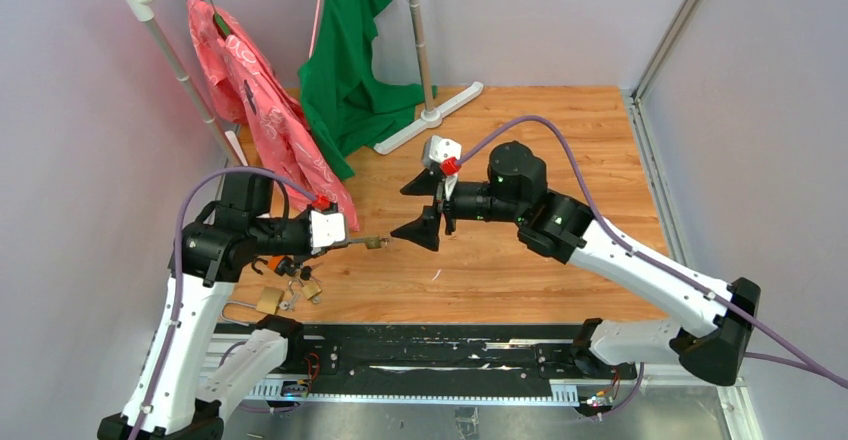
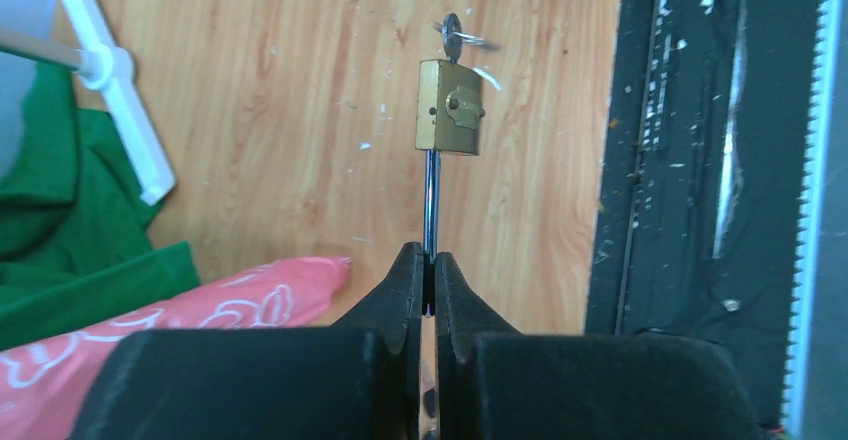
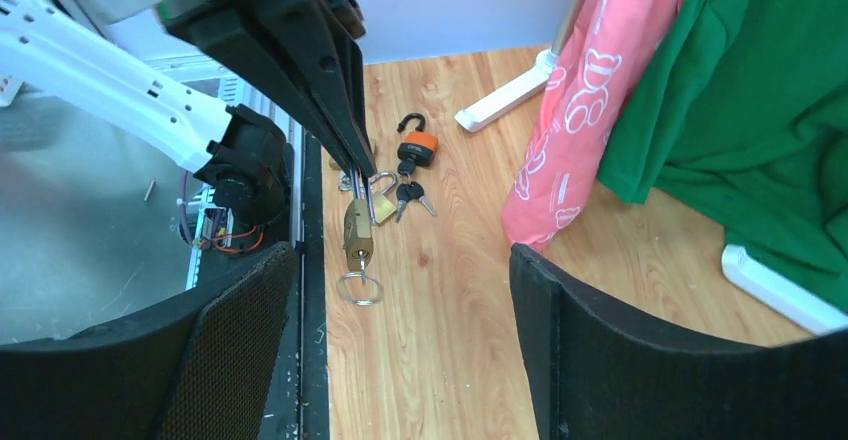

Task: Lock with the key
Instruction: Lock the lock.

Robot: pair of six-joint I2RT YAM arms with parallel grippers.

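1. My left gripper (image 2: 431, 278) is clamped tight on the steel shackle (image 2: 431, 200) of a small brass padlock (image 2: 449, 107), holding it up off the wooden floor (image 1: 520, 250).
2. The padlock body sits just beyond my left fingertips, out along the line of the shackle, and it points toward my right arm.
3. A key (image 2: 452, 38) sticks out of the far end of the padlock, away from my left fingers, with a thin ring (image 3: 359, 287) hanging from it.
4. My right gripper (image 1: 428, 207) is spread wide and holds nothing; its two black pads stand either side of the open space just in front of the key, not touching it.
5. Seen from my right wrist, the padlock hangs between my right fingers (image 3: 230, 350) and a little beyond them.
6. Below my left gripper, on the floor, lie an orange padlock (image 3: 419, 146) with dark keys (image 3: 407, 196) and another brass padlock (image 1: 268, 301).
7. Farther out from both my grippers, a pink garment (image 1: 270, 110) and a green garment (image 1: 345, 70) hang from a white rack (image 1: 160, 30).
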